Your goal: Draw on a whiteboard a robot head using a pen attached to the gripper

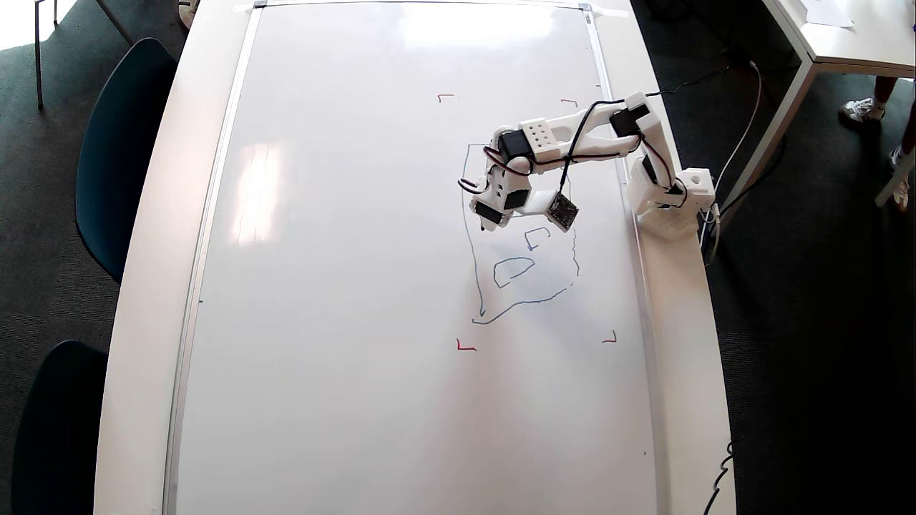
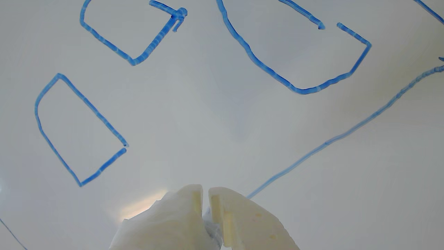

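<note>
I see my white plastic claw point(image 2: 205, 194) nearly closed, a thin slit between its jaws; whether it grips anything, I cannot tell. The blue-line robot head point(image 1: 526, 268) sits on the glossy white whiteboard point(image 1: 343, 286), right of centre overhead.

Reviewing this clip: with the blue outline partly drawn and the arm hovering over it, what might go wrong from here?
1. The white plastic gripper and its dangling wires sit over the thin blue robot head drawing; they may smear wet ink on the glossy whiteboard.
2. Several inner boxes show open gaps in the wrist view; closing strokes may miss them.
3. The pen tip is hidden, so contact is hard to judge.
</note>
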### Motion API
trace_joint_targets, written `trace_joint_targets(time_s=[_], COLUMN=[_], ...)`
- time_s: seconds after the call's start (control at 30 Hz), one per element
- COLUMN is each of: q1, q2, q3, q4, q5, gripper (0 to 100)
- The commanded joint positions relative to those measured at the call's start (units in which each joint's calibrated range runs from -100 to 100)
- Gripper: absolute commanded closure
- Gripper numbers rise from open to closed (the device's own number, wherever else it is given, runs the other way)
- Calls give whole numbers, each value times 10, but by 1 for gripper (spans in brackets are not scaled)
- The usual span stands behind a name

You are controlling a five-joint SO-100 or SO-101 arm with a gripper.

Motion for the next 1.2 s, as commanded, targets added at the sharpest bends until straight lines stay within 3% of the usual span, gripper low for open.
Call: trace_joint_targets(time_s=[0.0, 0.8, 1.17], q1=[5, -1, 11], q2=[16, 119, 147], q3=[-41, -101, -101], q4=[1, -30, -126], q5=[3, 6, 3], gripper=[99, 99, 99])
